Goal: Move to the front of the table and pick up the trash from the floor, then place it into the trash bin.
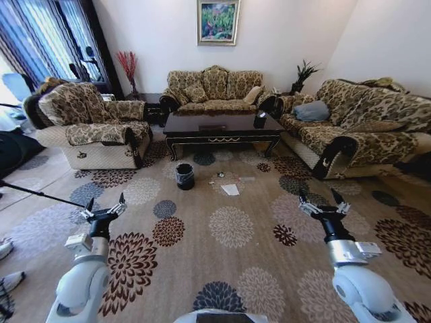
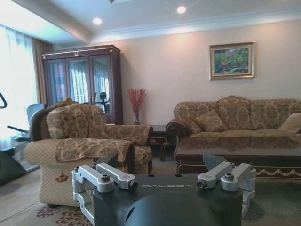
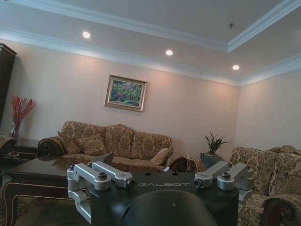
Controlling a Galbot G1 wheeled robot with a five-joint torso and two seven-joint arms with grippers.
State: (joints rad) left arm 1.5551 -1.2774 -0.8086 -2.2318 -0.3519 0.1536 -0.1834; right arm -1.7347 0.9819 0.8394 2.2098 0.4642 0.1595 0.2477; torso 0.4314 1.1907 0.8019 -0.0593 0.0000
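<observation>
Grey-white arms sit lowest in the head view: left gripper [image 1: 104,210] at lower left, right gripper [image 1: 322,203] at lower right, both raised over the floor [image 1: 232,269], fingers spread wide and holding nothing. Wrist views agree, jaws splayed apart, pointing level at the room. Mid-frame on the carpet: trash bin [image 1: 184,176], black, standing upright, just left of centre; beside it to the right the trash, a white paper sheet [image 1: 230,190] lying flat, a small silvery wad [image 1: 221,175] near it, tiny scraps hard to make out. Behind these, centre of frame, the table [image 1: 222,126], dark and glossy, sofa [image 1: 214,87] further back at the wall. Judgement: robot well apart from the litter, approach not finished. Risks: driving in too straight could knock the bin over or roll over the paper; flat sheet on carpet likely slips a pinch grasp.
</observation>
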